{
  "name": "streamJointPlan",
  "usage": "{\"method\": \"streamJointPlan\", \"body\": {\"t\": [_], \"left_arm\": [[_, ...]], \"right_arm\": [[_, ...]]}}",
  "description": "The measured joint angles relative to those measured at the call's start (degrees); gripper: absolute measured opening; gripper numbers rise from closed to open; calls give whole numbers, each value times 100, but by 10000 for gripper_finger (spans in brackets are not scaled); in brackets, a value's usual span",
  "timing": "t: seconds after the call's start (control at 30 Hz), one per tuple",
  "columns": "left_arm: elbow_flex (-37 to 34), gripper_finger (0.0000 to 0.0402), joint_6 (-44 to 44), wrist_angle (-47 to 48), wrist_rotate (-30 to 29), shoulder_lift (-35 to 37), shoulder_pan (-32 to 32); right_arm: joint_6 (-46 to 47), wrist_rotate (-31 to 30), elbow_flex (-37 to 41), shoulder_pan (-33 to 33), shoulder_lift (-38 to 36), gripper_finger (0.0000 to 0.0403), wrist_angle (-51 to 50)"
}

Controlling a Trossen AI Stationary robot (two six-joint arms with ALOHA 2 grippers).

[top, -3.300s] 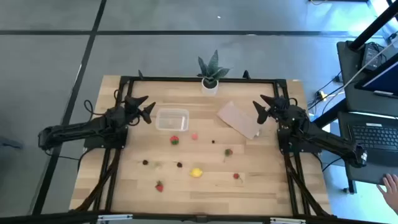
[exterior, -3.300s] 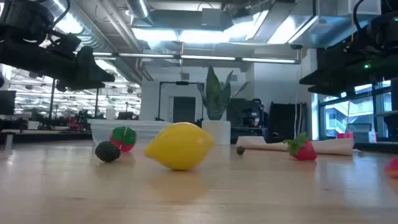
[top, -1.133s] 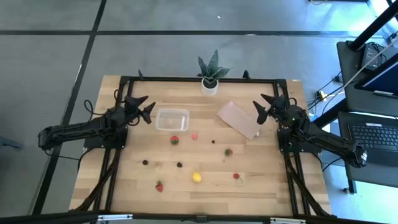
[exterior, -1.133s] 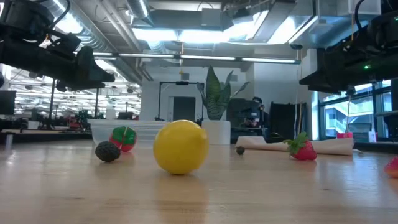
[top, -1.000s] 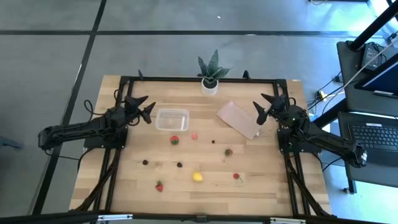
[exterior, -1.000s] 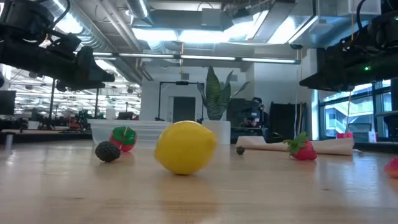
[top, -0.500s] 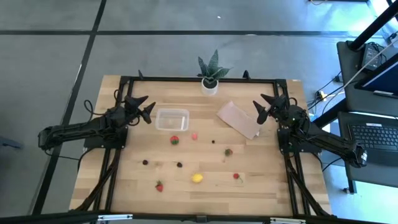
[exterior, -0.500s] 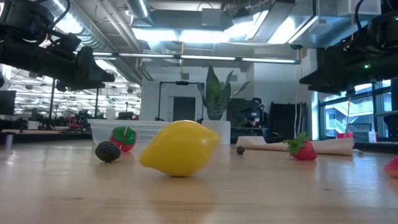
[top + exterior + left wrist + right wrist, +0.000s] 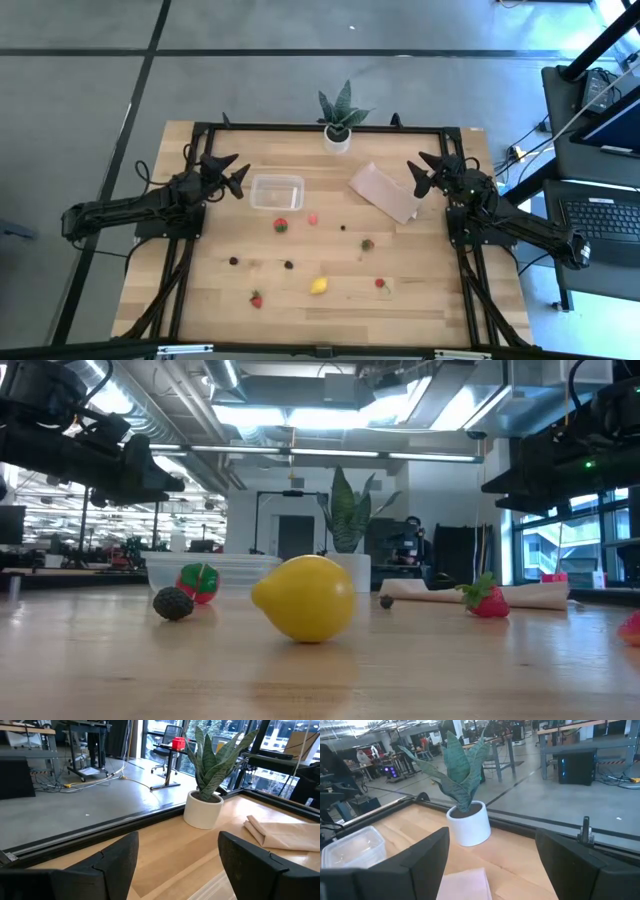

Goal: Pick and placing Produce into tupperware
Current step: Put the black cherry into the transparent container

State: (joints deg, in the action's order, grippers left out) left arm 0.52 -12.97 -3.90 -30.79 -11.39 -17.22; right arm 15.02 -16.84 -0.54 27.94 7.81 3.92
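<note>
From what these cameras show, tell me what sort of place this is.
Probably a robotics lab in an open industrial workspace: a black-framed wooden table on grey concrete floor, exposed ceiling ducts and strip lights, and a laptop workstation alongside.

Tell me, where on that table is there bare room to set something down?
Bare wood lies along the near edge, below the lemon and strawberries, and in the strip between the potted plant and tupperware. The middle is crowded with scattered fruit; the tan sheet fills the right rear.
</note>
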Motion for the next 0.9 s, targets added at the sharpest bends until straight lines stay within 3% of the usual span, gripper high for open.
{"method": "streamJointPlan", "body": {"t": [0.6,0.9], "left_arm": [[-1,263,-46,-21,-144,0,1],[-1,263,-190,-504,-152,1,1]], "right_arm": [[131,0,0,2,0,297,-4],[132,-2,0,2,0,297,-10]]}}
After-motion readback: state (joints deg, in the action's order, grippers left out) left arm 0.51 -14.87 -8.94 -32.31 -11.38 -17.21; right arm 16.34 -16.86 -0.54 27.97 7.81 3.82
